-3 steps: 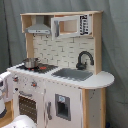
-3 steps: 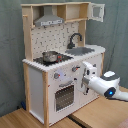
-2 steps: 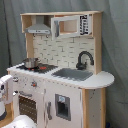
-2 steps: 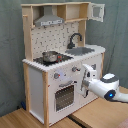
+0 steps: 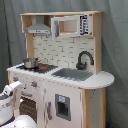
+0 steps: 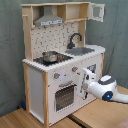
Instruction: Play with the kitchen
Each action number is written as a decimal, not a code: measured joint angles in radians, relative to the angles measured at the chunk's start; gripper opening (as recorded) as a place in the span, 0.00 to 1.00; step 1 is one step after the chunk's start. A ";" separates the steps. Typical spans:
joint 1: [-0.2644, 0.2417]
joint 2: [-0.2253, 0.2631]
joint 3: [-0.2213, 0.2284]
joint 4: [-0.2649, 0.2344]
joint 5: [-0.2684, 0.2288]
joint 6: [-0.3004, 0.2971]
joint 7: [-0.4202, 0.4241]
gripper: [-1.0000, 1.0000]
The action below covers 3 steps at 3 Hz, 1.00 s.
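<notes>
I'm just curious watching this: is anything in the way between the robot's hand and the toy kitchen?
Nothing visible. The hand is right at the kitchen's front, beside the oven door, with only open space between them in both exterior views.

A grey curtain [image 5: 115,45] hangs across the far side in both exterior views. In the second exterior view, light wooden tabletops spread across the near side.

Matt white panels and pale wood on the kitchen [image 5: 60,75], shiny metal pot [image 6: 49,56], grey cloth backdrop [image 5: 115,45]
</notes>
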 joint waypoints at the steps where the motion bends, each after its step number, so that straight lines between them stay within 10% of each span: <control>1: -0.054 -0.003 0.048 0.000 -0.003 0.036 -0.064 1.00; 3: -0.085 -0.004 0.047 0.007 -0.005 0.083 -0.259 1.00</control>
